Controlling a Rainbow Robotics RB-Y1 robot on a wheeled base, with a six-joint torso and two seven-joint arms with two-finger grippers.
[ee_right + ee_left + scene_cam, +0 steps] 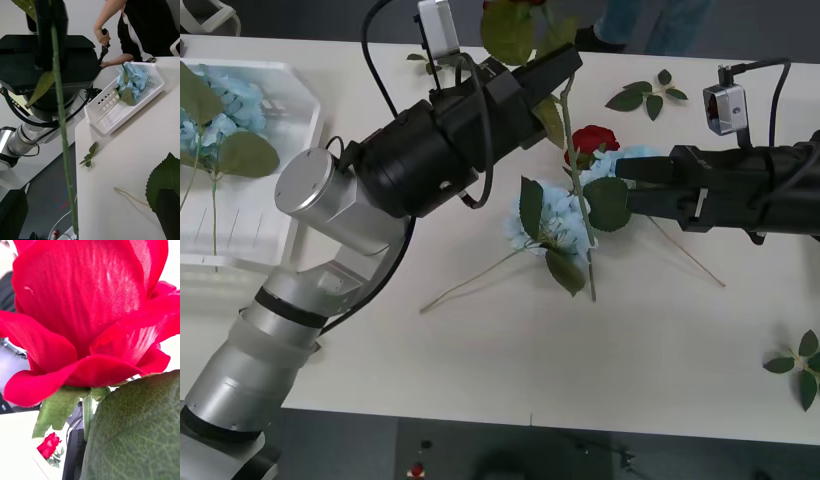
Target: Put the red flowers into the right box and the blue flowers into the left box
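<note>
The held rose's bloom (515,4) (above the left hand (565,68)) is cut off.

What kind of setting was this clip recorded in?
Probably an indoor robot lab or test room: a plain white table, artificial flowers scattered as props, and cables on the floor beside it.

The left arm (430,150) and the rose stem (580,200) hanging from it are blocking the table's (480,340) middle. Blue flowers (555,225) are crowding the centre, while bare tabletop is lying open along the near edge.
</note>
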